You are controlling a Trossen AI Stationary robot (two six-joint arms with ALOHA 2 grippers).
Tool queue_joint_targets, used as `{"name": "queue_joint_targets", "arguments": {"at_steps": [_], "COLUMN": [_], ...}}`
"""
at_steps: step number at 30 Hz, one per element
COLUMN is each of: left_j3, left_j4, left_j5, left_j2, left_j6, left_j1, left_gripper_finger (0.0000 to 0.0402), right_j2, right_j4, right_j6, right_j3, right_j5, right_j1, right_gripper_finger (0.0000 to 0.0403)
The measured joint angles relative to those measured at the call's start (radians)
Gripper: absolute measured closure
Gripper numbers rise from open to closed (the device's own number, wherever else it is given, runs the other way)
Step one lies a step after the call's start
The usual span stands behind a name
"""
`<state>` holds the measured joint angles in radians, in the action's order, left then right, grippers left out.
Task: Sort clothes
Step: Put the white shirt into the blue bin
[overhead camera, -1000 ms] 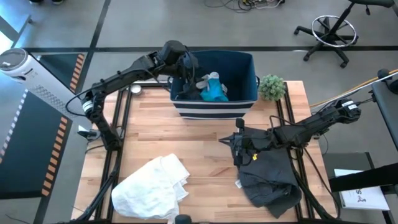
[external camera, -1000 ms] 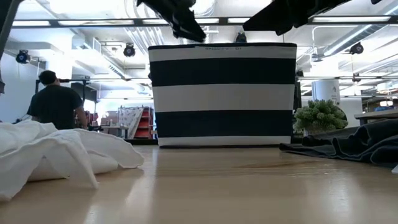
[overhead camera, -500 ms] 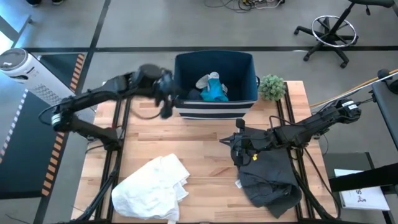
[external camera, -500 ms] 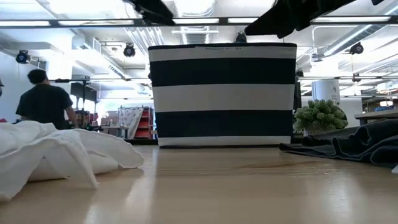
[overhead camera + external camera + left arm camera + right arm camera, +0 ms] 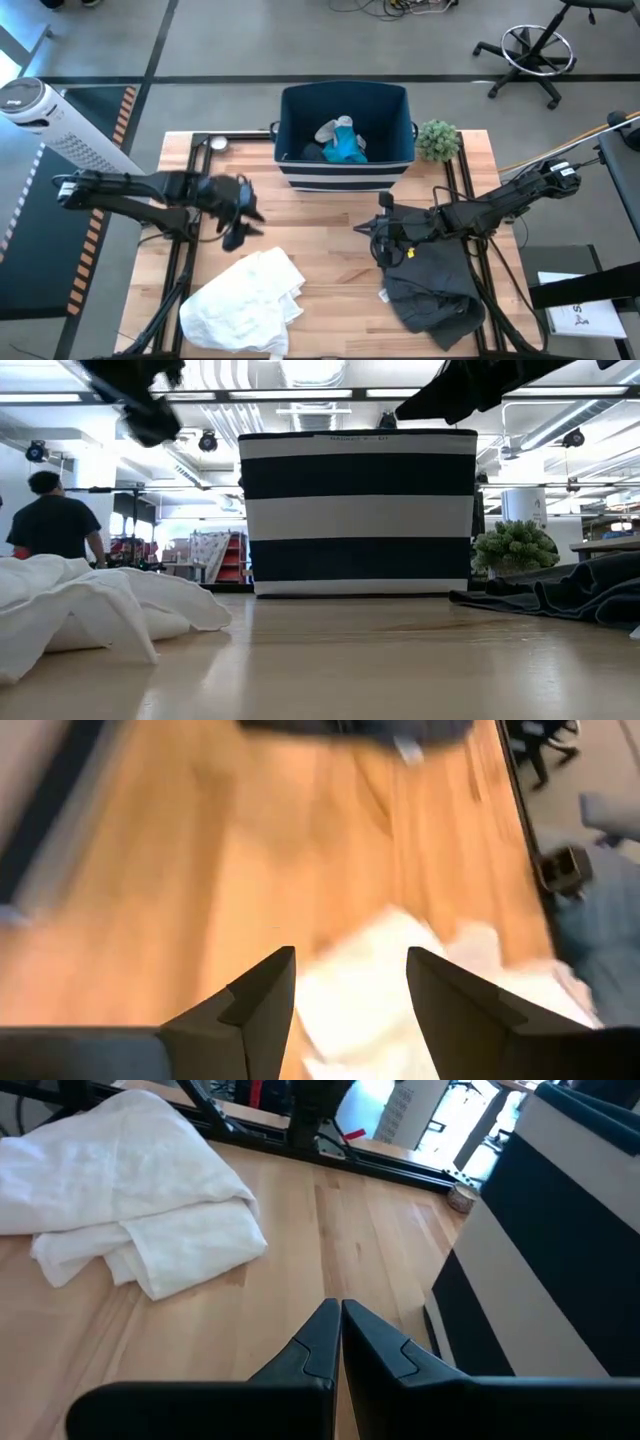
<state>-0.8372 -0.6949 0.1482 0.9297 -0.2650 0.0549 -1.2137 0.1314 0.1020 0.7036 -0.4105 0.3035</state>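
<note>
Trouble, as I judge it from the high view, lies in my reach: my left gripper [image 5: 238,212] hangs with fingers parted and nothing between them, just beyond the white garment [image 5: 243,302], and a poorly aimed drop could pinch only one loose fold, so the rest drags across the table [image 5: 330,215] or slides off its near edge. My right gripper [image 5: 383,238] hangs shut well above the table, just left of the dark grey garment's upper part; it does not touch the cloth, but a low sweep from there could snag it. Counted from above: two large garments on the table, one white and one dark grey, one striped navy bin [image 5: 345,135] with a teal-blue piece [image 5: 345,148], a pale grey piece [image 5: 331,129] and some dark cloth I cannot separate, and one small plant [image 5: 437,139]. The low view shows the white garment [image 5: 90,610] heaped at one side, the dark grey garment [image 5: 570,592] flat at the other, the bin [image 5: 357,512] between them, and one person [image 5: 52,520] far behind. My left wrist view, blurred, shows my open fingers [image 5: 265,1005] with white cloth [image 5: 390,1000] ahead of them. My right wrist view shows my fingers [image 5: 315,1345] pressed together over bare wood, the white garment [image 5: 125,1190] well apart.
</note>
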Motion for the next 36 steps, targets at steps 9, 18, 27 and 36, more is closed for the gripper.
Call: {"name": "queue_joint_targets", "arguments": {"at_steps": [9,18,27,36], "left_j3": [0.177,0.285,0.352,0.298], "left_j4": [0.000,0.159,0.283,0.319], "left_j5": [0.000,0.053,0.086,0.019], "left_j2": [0.054,0.133,0.252,0.371], "left_j6": [-0.320,-0.377,-0.399,-0.429], "left_j1": [0.143,0.158,0.168,0.173], "left_gripper_finger": [0.0206,0.0160,0.0144,0.0258], "right_j2": [0.000,0.001,0.001,0.001], "right_j4": [0.000,-0.001,-0.014,-0.017], "right_j6": [-0.007,-0.008,-0.014,-0.016], "right_j3": [0.000,0.000,0.000,0.000], "right_j5": [0.003,0.003,0.003,0.002], "right_j1": [0.000,0.000,0.000,0.000], "right_gripper_finger": [0.0403,0.0403,0.0403,0.0403]}}
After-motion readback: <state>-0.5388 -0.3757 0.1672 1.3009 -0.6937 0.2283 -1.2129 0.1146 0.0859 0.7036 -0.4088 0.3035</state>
